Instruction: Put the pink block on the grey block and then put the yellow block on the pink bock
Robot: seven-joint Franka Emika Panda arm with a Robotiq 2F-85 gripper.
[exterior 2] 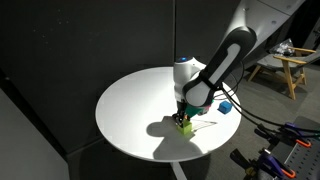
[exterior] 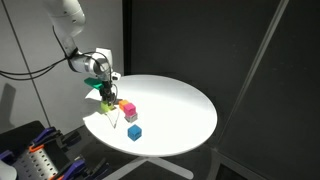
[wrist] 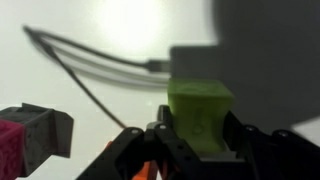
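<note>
My gripper (wrist: 200, 150) is shut on the yellow block (wrist: 200, 112), a lime-tinged cube held between both fingers. In both exterior views the gripper (exterior: 105, 92) (exterior 2: 184, 116) holds this block (exterior: 107, 100) (exterior 2: 186, 125) low over the white round table. In an exterior view the pink block (exterior: 128, 108) sits on the pale grey block (exterior: 130, 117), just to the right of the gripper. In the wrist view the grey block (wrist: 45, 135) and a sliver of the pink block (wrist: 8, 148) touch each other at the lower left edge.
The round white table (exterior: 180, 105) stands before dark curtains. A blue cube (exterior: 134, 132) (exterior 2: 226, 107) lies near the table edge. An orange cube (exterior: 122, 103) sits beside the pink block. Thin cables (wrist: 100, 62) lie on the tabletop near the gripper.
</note>
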